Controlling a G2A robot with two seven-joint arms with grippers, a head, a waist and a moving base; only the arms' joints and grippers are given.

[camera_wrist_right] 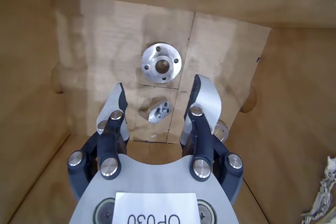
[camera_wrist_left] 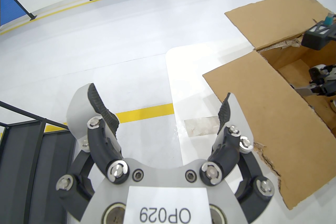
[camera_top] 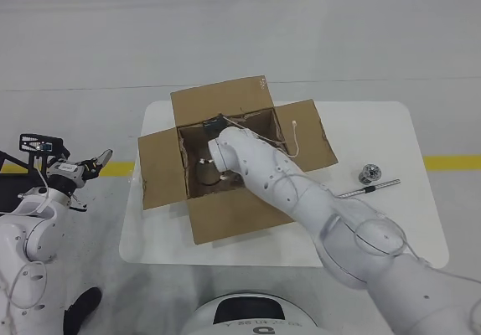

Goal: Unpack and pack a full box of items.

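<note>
1. Our right gripper (camera_wrist_right: 158,84) hangs open inside the box (camera_top: 228,216), above a small metal block (camera_wrist_right: 158,113) and a round flange (camera_wrist_right: 161,62).
2. Our left gripper (camera_wrist_left: 160,91) is open, beside the tabletop (camera_top: 374,134).

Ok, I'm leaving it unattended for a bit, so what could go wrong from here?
The right pincer hangs open deep in the box over a small metal block lying askew; closing on it, the block might twist or slip out. The round metal disc sits beyond the fingertips and could get knocked. The arm crowds the box opening, so lifting out may snag a flap.
</note>
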